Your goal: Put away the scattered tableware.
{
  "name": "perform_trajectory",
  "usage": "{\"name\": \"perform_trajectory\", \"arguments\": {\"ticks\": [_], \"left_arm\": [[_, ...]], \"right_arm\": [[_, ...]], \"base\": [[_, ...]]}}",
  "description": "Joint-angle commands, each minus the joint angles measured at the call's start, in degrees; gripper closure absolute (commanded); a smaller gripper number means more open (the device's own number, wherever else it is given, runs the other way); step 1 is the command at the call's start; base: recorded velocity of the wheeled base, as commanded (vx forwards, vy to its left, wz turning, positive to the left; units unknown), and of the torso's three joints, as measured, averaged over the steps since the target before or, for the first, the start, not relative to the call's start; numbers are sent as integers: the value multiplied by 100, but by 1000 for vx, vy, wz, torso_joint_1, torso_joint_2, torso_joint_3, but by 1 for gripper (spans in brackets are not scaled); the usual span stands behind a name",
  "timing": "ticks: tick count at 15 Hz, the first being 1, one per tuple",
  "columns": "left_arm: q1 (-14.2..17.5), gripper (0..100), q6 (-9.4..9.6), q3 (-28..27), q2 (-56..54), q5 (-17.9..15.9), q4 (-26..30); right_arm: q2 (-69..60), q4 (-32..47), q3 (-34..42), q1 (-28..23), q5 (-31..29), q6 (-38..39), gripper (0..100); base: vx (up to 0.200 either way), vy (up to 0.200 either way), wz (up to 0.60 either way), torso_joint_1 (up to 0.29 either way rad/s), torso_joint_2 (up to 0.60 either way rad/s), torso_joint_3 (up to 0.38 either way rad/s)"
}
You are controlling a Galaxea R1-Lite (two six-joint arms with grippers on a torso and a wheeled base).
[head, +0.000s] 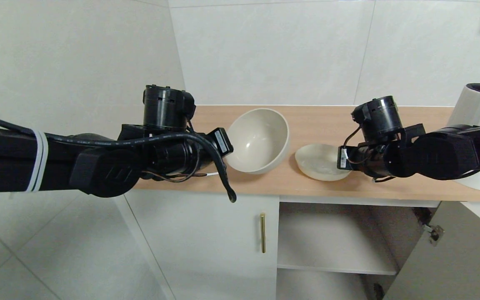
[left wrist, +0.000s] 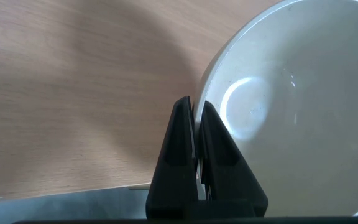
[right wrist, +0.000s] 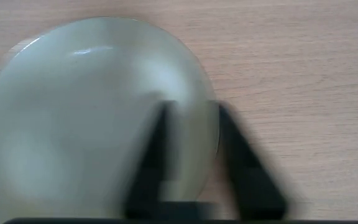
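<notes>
A cream bowl [head: 261, 137] is tipped on its side on the wooden countertop [head: 315, 121], its opening facing me. My left gripper [left wrist: 194, 102] is shut on the bowl's [left wrist: 303, 112] near rim, one finger inside and one outside. To the bowl's right lies a small pale plate [head: 319, 162], flat on the counter. My right gripper [right wrist: 191, 109] stands open over the plate's [right wrist: 73, 124] edge, one finger above the plate and the other beyond its rim. In the head view the right wrist [head: 373, 141] covers the plate's right side.
A tall white ribbed container [head: 479, 125] stands at the counter's right end, close behind the right arm. Below the counter the right cabinet compartment [head: 331, 237] is open with a bare shelf, its door [head: 452, 258] swung out. The left door with a brass handle [head: 262, 232] is closed.
</notes>
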Motion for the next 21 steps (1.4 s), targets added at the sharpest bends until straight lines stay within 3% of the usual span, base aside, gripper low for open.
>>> {"name": "perform_trajectory", "arguments": {"ticks": [1, 9, 11, 12, 13, 18, 20, 21], "left_arm": [[1, 100, -3, -1, -12, 0, -1], [1, 100, -3, 43, -91, 9, -1], [1, 100, 58, 360, -372, 9, -19], [1, 100, 58, 386, -399, 9, -19], [18, 100, 172, 782, -794, -43, -19], [36, 100, 594, 1625, -1664, -334, -27], [97, 100, 1122, 2144, -2112, -641, -27], [97, 100, 1192, 2188, -2165, -694, -27]], "right_arm": [[-15, -3, -1, 7, 6, 1, 100], [-314, 129, -1, 7, 50, 36, 100], [-921, 736, 43, 7, 868, 256, 100], [-973, 788, 43, 7, 947, 282, 100], [-1483, 1483, 52, -10, 1729, 485, 100], [-2063, 1799, 438, -28, 1870, 467, 100], [-2406, 1790, 966, -37, 2116, 441, 100], [-2538, 1755, 1141, -37, 2247, 414, 100]], "base": [[0, 0, 0, 0, 0, 0], [0, 0, 0, 0, 0, 0], [0, 0, 0, 0, 0, 0], [0, 0, 0, 0, 0, 0], [0, 0, 0, 0, 0, 0], [0, 0, 0, 0, 0, 0], [0, 0, 0, 0, 0, 0], [0, 0, 0, 0, 0, 0]]}}
